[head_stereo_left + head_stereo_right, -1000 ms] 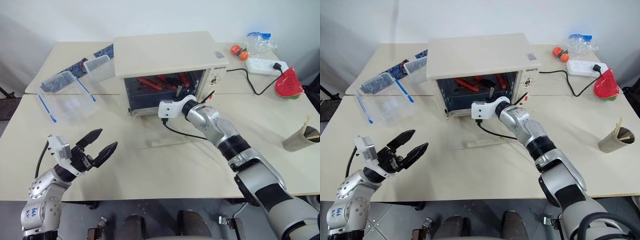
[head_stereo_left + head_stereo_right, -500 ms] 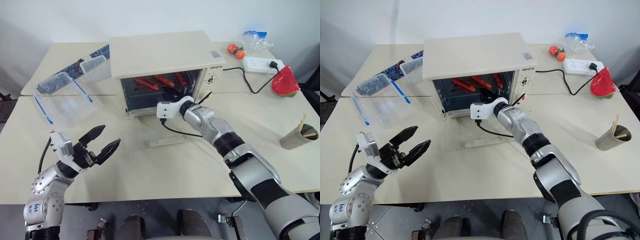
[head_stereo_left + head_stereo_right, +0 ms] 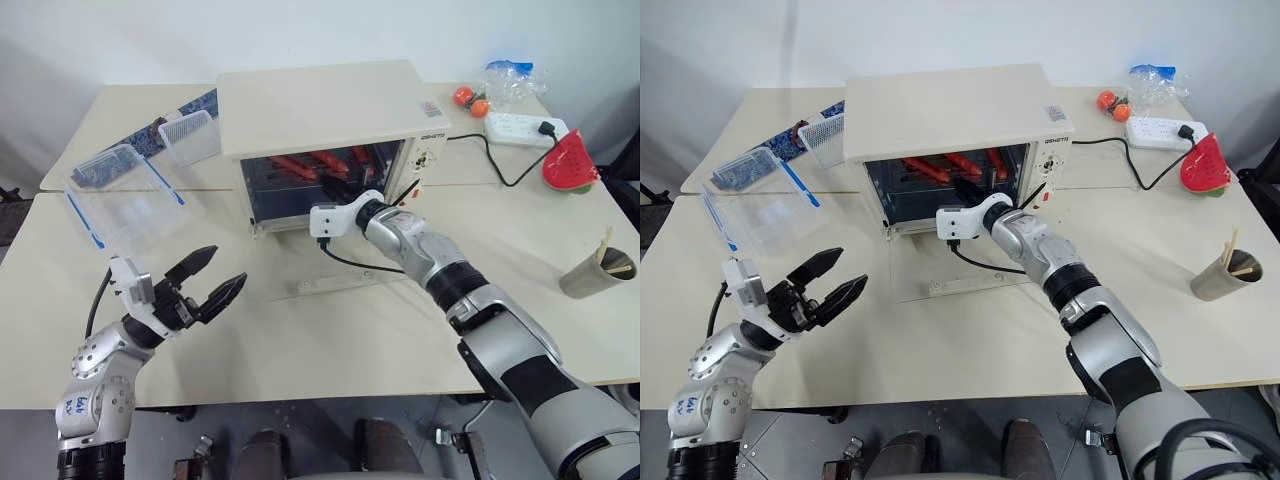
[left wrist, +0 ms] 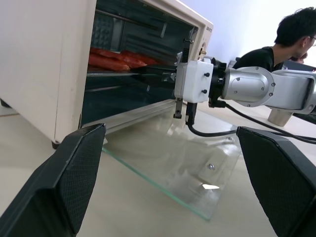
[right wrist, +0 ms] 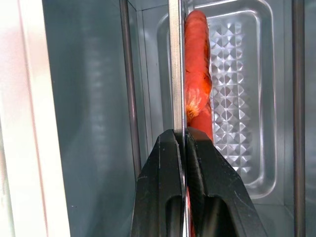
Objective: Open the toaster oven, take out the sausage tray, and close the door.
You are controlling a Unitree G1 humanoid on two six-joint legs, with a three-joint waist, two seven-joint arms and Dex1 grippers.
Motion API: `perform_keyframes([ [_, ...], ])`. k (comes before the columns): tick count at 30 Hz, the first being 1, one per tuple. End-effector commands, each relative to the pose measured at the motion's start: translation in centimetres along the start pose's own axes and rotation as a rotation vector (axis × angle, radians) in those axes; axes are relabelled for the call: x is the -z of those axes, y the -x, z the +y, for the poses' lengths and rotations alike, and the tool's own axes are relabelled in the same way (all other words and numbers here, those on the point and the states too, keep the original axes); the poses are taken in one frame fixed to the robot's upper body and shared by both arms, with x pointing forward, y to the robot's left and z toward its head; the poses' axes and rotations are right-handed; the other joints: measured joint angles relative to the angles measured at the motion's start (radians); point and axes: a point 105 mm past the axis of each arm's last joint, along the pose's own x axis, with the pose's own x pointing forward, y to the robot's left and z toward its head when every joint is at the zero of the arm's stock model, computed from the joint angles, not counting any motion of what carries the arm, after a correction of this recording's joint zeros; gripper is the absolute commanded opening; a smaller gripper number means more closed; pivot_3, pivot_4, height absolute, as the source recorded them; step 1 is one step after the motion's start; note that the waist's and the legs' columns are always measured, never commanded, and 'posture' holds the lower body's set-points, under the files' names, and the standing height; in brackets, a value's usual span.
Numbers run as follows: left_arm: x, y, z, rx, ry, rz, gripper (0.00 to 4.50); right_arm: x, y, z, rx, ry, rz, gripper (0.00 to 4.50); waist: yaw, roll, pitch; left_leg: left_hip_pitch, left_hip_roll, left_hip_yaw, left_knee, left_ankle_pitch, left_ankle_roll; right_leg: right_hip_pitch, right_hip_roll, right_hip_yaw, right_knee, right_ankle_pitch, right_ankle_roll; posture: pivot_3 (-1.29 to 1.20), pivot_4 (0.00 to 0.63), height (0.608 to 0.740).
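Observation:
The cream-white toaster oven [image 3: 320, 100] stands at the middle of the table with its glass door [image 3: 325, 258] folded down flat onto the tabletop, the bar handle [image 3: 330, 284] nearest me. Inside lies the sausage tray [image 5: 237, 98], silver and ribbed, with reddish sausages [image 5: 197, 69] on it. My right gripper [image 5: 183, 136] reaches into the oven mouth and is shut on the tray's thin front rim [image 5: 176, 64]. My left gripper [image 3: 226, 268] hovers open over the table, in front and left of the oven, holding nothing.
Clear plastic boxes [image 3: 125, 200] with blue-trimmed lids lie left of the oven. A power strip [image 3: 520, 128], a watermelon slice [image 3: 568, 165] and a cup of sticks [image 3: 598, 272] sit on the right. A person [image 4: 291, 34] sits beyond the table.
My right gripper's fingers have closed onto the tray's rim inside the oven. The left gripper has stayed open and roughly in place. The head camera shifted slightly.

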Motion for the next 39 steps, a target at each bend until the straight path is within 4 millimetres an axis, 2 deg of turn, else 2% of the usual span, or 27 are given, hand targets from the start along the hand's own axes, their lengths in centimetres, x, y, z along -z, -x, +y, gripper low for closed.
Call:
perform_keyframes([
  [1, -0.9, -0.6, -0.3, 0.032, -0.025, -0.023, 4.50, -1.9, -0.2, -3.5, 0.103, -0.006, -0.090, 0.04, 0.000, 0.000, 0.000, 0.000, 0.000, 0.000, -0.001, 0.000, 0.000, 0.000, 0.000, 0.000, 0.000, 0.000, 0.000, 0.00, 0.150, 0.740],
  [6, -1.4, -2.4, -0.3, 0.058, -0.032, -0.054, 4.50, -2.6, 0.4, -4.4, 0.086, 0.001, -0.137, 0.04, 0.000, 0.000, 0.000, -0.001, 0.000, 0.001, -0.006, 0.000, -0.001, -0.004, 0.000, 0.000, 0.000, 0.000, 0.000, 0.00, 0.150, 0.740],
  [12, -1.4, -3.0, 0.1, 0.052, -0.026, -0.063, 4.50, -3.1, 2.0, -3.6, 0.056, -0.003, -0.158, 0.04, -0.013, 0.000, 0.000, -0.003, 0.000, 0.004, -0.012, 0.001, -0.001, -0.012, 0.000, -0.001, 0.002, 0.000, 0.000, 0.00, 0.150, 0.740],
  [19, -1.8, -2.4, 0.6, 0.030, -0.008, -0.066, 4.50, -2.8, 4.1, -1.9, 0.023, -0.015, -0.133, 0.04, -0.015, 0.000, 0.000, -0.004, 0.000, 0.004, -0.012, 0.000, -0.001, -0.011, -0.001, -0.003, 0.001, 0.000, 0.000, 0.00, 0.150, 0.740],
  [25, -1.7, -1.5, 1.0, 0.007, -0.004, -0.040, 4.50, -3.8, 8.2, -0.8, 0.024, -0.040, -0.165, 0.04, 0.010, 0.000, 0.000, -0.004, 0.000, 0.004, -0.009, 0.000, -0.002, -0.010, -0.001, -0.003, 0.001, 0.000, 0.000, 0.00, 0.150, 0.740],
  [27, -1.6, -1.3, 1.0, 0.001, 0.007, -0.038, 4.50, -4.3, 9.1, -0.6, 0.031, -0.043, -0.181, 0.04, 0.015, 0.000, 0.000, -0.004, 0.000, 0.005, -0.008, 0.000, -0.002, -0.010, -0.001, -0.003, 0.001, 0.000, 0.000, 0.00, 0.150, 0.740],
  [33, -1.2, -1.0, 0.8, 0.011, 0.038, -0.005, 4.50, -3.8, 11.2, 0.4, 0.011, -0.017, -0.175, 0.04, 0.029, 0.000, 0.000, -0.004, 0.000, 0.008, -0.006, 0.001, -0.002, -0.010, 0.000, -0.002, 0.001, 0.000, 0.000, 0.00, 0.150, 0.740],
  [37, -0.9, -0.8, 1.1, 0.001, 0.142, 0.040, 4.50, -3.6, 12.8, 0.1, 0.008, 0.004, -0.185, 0.04, 0.031, -0.001, 0.000, -0.004, 0.000, 0.008, -0.005, 0.001, -0.002, -0.010, -0.001, -0.001, 0.001, 0.000, 0.000, 0.00, 0.150, 0.740],
  [39, -0.9, -1.0, 0.8, 0.023, 0.248, 0.049, 4.50, -3.6, 13.5, -0.2, 0.011, 0.012, -0.184, 0.04, 0.032, -0.001, 0.000, -0.004, 0.000, 0.008, -0.005, 0.001, -0.002, -0.010, -0.001, -0.001, 0.001, 0.000, 0.000, 0.00, 0.150, 0.740],
])
